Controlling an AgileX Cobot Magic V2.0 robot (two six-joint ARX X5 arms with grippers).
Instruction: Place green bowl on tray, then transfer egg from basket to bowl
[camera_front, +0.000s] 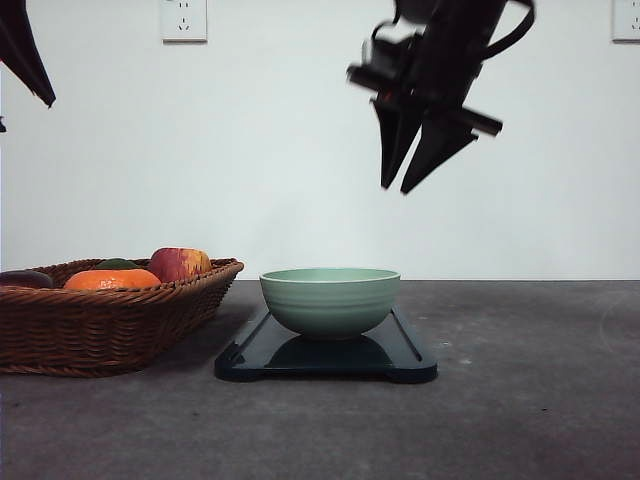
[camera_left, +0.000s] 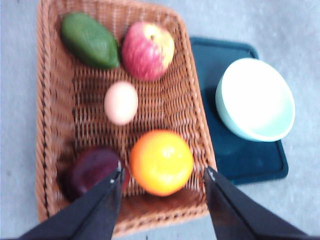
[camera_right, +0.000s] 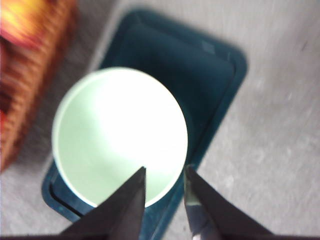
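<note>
Jaws of the left gripper (camera_left: 162, 175) gaped wide above the basket (camera_left: 55, 150), lined up toward the orange, while the right gripper (camera_front: 412, 186), jaws parted and empty, hung upper right above the green bowl (camera_front: 330, 298) on the tray (camera_front: 410, 360).

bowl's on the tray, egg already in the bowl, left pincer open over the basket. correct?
Not quite. The egg is in the basket, between the apple and the orange, as the left wrist view shows. The green bowl is empty and does sit on the tray, and the left pincer is open over the basket.
</note>
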